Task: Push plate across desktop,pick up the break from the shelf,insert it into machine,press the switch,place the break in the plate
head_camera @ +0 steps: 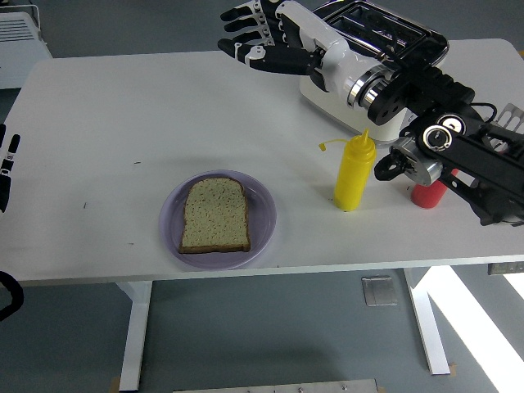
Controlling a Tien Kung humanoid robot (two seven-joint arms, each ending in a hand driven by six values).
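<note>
Bread: one square slice of pale, speckled bread with a brown crust (214,215), rounded top edge pointing to 12 o'clock, lying flat. Looks lightly coloured, can't really tell how toasted it is.
Plate: round lilac plate (260,215) near the table's front edge, around 7 o'clock from the table's middle; the slice sits inside its rim, a bit left of centre.
Right hand: black-and-white five-fingered right hand (264,37) up at 12 o'clock, fingers spread and holding nothing, well away from the plate.
Right arm: black arm comes in from 3 o'clock and crosses in front of the toaster.
Toaster: cream two-slot toaster with a shiny metal top (413,53) at about 1 o'clock, mostly hidden by the arm.
Bottles: yellow squeeze bottle (354,172) stands upright at 3 o'clock from the plate; red squeeze bottle (426,194) just right of it, mostly hidden behind the arm.
Left hand: only black fingertips (6,164) at the 9 o'clock edge, can't tell if it's open or closed.
Table: white tabletop (123,106).
</note>
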